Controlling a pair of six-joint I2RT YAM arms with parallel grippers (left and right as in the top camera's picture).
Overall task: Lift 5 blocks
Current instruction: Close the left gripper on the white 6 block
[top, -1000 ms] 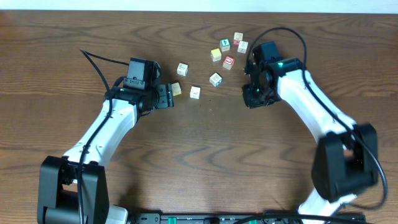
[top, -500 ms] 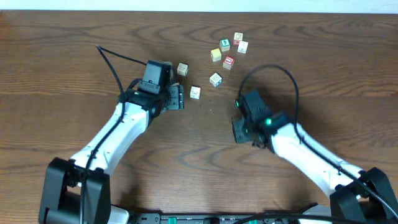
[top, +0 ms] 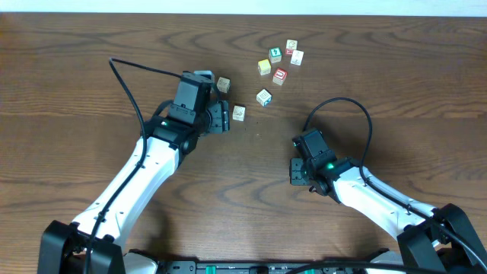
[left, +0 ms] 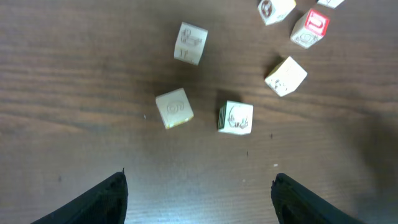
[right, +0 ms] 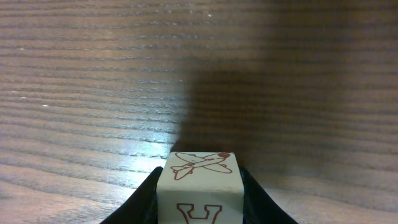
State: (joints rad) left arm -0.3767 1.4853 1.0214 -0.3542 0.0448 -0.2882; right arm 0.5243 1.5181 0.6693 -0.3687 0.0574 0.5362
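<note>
Overhead: right gripper (top: 295,170) at 4 o'clock from desk (top: 91,61) centre. Jaws clenched on the held block (right: 198,178), which is pale wood with a red aeroplane drawing on the top face and a red letter U on the face toward the wrist camera. Dark fingers (right: 252,198) press both its sides. Cannot tell whether it clears the desk.

Left gripper (top: 221,118) close to centre at 10 o'clock. Jaws released and spread wide, nothing between the fingertips (left: 102,202).

Loose blocks (left: 236,117) lie on the wood ahead of the left gripper, each apart from the others and none touching it. The nearest sits at 12 to 1 o'clock in the left wrist view.

The rest of the scatter is at 1 o'clock from desk centre. Red-faced block (top: 280,75), white letter up, lies mid-group. Green-faced cube (top: 275,54) is at its 12 o'clock, and yellow-faced cube (top: 264,66) at its 10 o'clock.
</note>
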